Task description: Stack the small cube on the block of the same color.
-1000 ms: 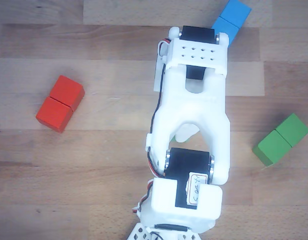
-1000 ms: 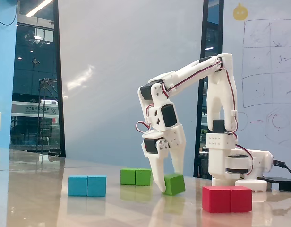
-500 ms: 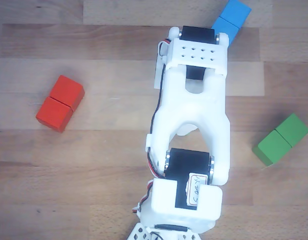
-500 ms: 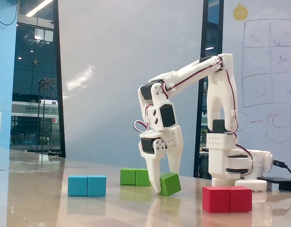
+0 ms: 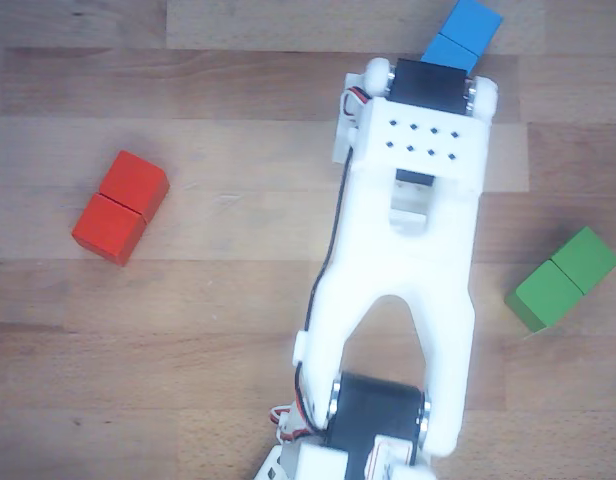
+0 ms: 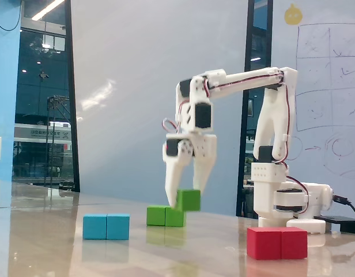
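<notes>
In the fixed view my gripper (image 6: 185, 199) is shut on the small green cube (image 6: 191, 200) and holds it off the table. In that view the cube hangs just over the right end of the green block (image 6: 165, 216), which has a seam across its middle. The other view shows that block (image 5: 563, 279) lying to the right of my arm (image 5: 413, 230), apart from it. There the arm's white body hides both the gripper and the cube.
A blue two-cube block (image 5: 462, 35) lies partly under the arm's far end and sits at the left in the fixed view (image 6: 106, 226). A red two-cube block (image 5: 120, 206) lies on the left of the wooden table, front right in the fixed view (image 6: 277, 242). The arm's base (image 6: 284, 202) stands behind it.
The gripper has lifted the small cube off the table and carried it up and to the left in the fixed view. In the other view the arm has swung a little to the right.
</notes>
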